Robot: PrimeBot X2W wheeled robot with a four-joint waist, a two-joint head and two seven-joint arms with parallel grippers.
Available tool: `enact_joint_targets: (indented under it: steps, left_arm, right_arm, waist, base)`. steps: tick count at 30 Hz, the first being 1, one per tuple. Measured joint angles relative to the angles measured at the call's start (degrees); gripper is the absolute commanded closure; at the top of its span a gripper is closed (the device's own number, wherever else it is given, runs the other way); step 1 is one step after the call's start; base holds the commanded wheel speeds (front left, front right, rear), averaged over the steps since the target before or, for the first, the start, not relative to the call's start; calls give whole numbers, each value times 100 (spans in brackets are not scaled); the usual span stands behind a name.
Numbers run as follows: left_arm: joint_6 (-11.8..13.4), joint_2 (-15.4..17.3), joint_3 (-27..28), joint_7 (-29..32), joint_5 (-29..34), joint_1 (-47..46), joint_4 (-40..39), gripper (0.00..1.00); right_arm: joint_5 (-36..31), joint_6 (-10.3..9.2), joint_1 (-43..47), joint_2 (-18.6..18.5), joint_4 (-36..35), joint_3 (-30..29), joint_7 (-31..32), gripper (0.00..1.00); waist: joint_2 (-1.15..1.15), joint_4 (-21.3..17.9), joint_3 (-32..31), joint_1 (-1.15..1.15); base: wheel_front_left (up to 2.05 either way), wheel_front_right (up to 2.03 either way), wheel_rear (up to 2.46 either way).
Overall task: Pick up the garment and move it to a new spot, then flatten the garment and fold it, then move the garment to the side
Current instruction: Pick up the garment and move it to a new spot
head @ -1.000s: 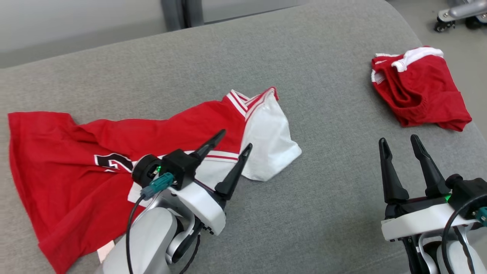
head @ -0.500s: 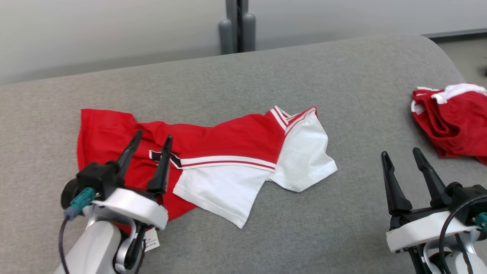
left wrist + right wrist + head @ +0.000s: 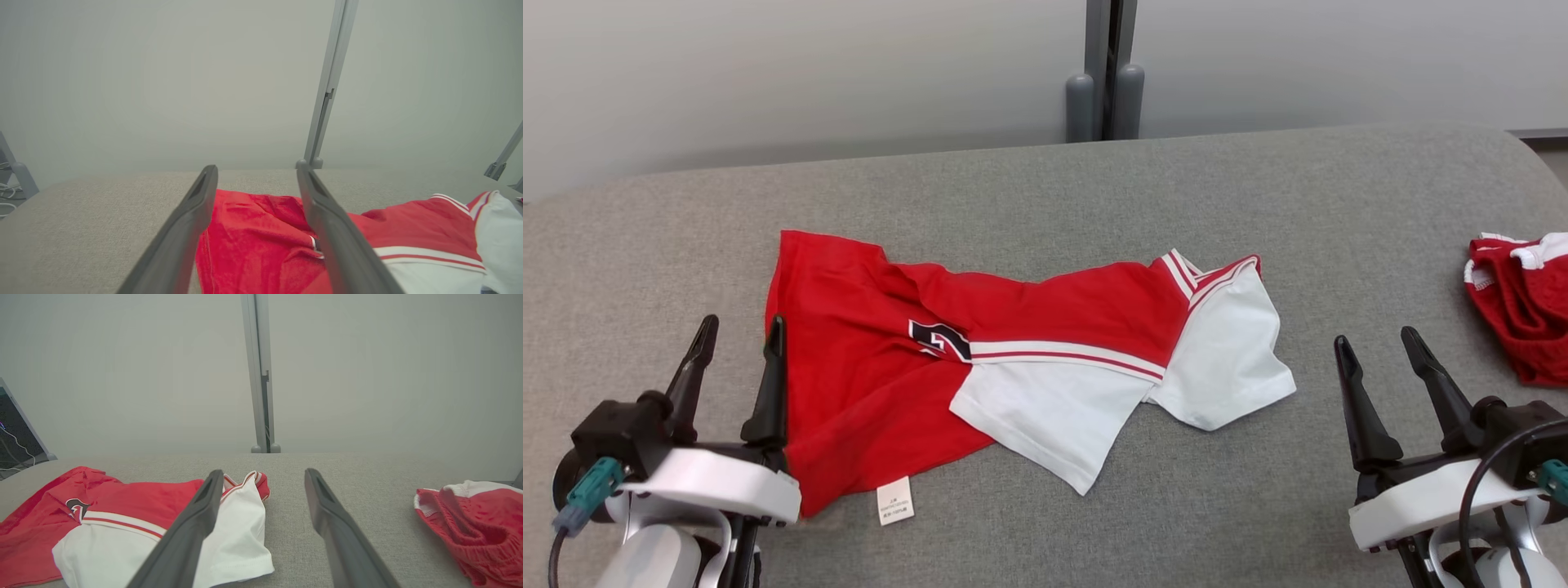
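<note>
The red-and-white garment (image 3: 866, 384), spread rumpled on the middle of the grey bench (image 3: 1045, 188), is judged light and limp, best taken at hem corners by the left pincer (image 3: 743, 322) and right pincer (image 3: 1374, 336) (both spread, empty).

garment (image 3: 849, 400): black numeral (image 3: 941, 340) half-hidden by fold, unreadable | tag (image 3: 894, 500): print too small

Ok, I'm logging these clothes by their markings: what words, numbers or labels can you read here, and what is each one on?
Black, white-edged numeral on the red and white shirt: partly hidden under a fold, possibly "2", not certain.
White tag at the shirt's near edge: printed lines, too small to read.
Red shorts: no readable text.
</note>
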Motion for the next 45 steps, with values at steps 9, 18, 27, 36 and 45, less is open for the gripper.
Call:
enact_joint_targets:
  steps: [9, 18, 27, 36, 45]
  left_arm:
    - [189, 66, 46, -1, 46, 644, -459, 0]
    - [353, 188, -1, 60, 97, 1122, -766, 0]
    - [463, 288, -9, 178, 104, 1260, -965, 0]
    - [565, 320, 3, 227, 109, 1262, -1047, 0]
    - [587, 313, 71, 177, 90, 1254, -1034, 0]
  right_arm:
    - [41, 0, 221, -27, 32, -8, 51, 0]
    - [55, 0, 481, -22, -15, -51, 172, 0]
    - [37, 0, 578, -31, -113, -98, 205, 0]
    - [31, 0, 621, -24, -167, -136, 244, 0]
    - [21, 0, 653, -12, -198, -185, 260, 0]
  waist:
    - [0, 74, -302, 0]
    - [0, 111, -646, 0]
    - [0, 112, -713, 0]
    - [0, 94, -703, 0]
    - [0, 177, -687, 0]
  base:
    - [0, 0, 0]
    - [0, 0, 0]
    - [0, 0, 0]
    - [0, 0, 0]
    - [0, 0, 0]
